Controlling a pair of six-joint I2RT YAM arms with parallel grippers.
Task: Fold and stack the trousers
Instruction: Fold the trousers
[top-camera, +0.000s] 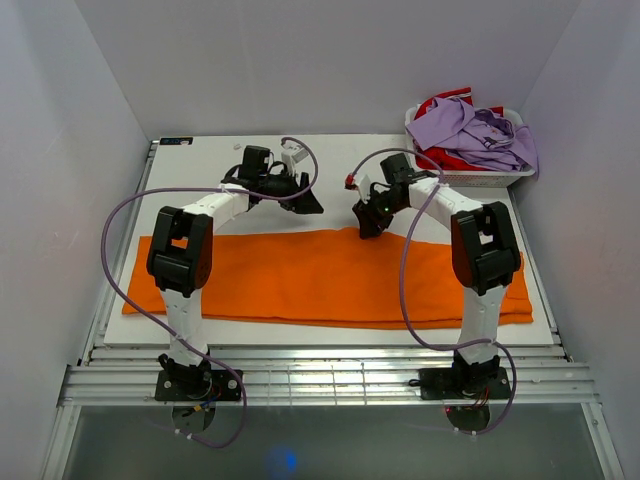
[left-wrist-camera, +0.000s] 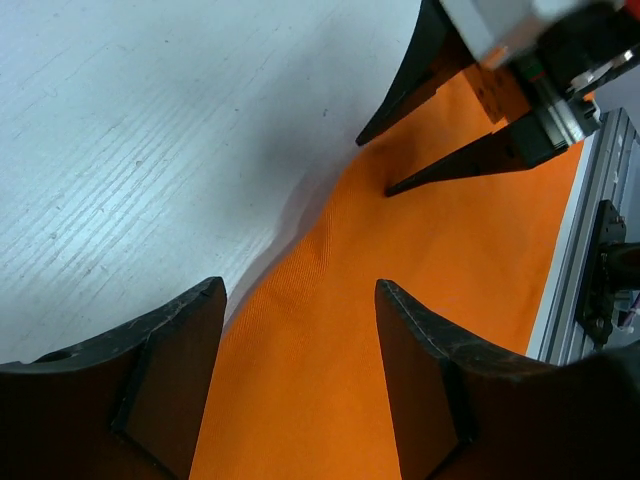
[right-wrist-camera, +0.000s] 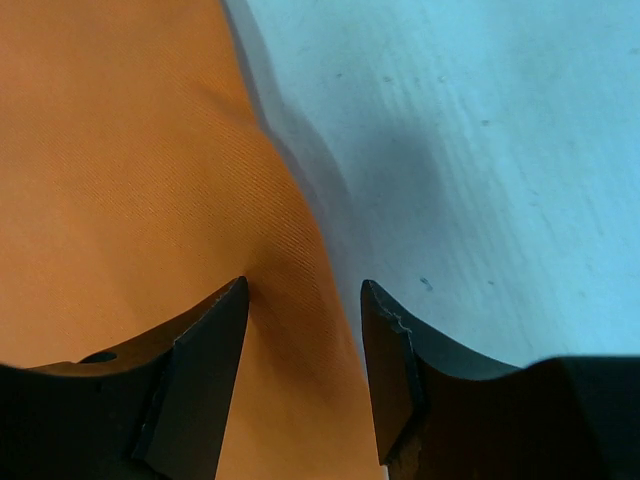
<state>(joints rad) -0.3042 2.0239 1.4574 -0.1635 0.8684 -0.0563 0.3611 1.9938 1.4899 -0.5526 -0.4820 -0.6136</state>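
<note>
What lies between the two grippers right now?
Only bare table and the far edge of the trousers separate the left gripper from the right gripper; the top view and left wrist view both show it.

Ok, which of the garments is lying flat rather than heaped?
The orange trousers, spread flat across the table; the lilac shirt and red garment sit bunched in the white basket.

We see open table (top-camera: 190, 160) beyond the trousers (top-camera: 320, 280); a full laundry basket (top-camera: 480, 180) blocks the far right corner.
</note>
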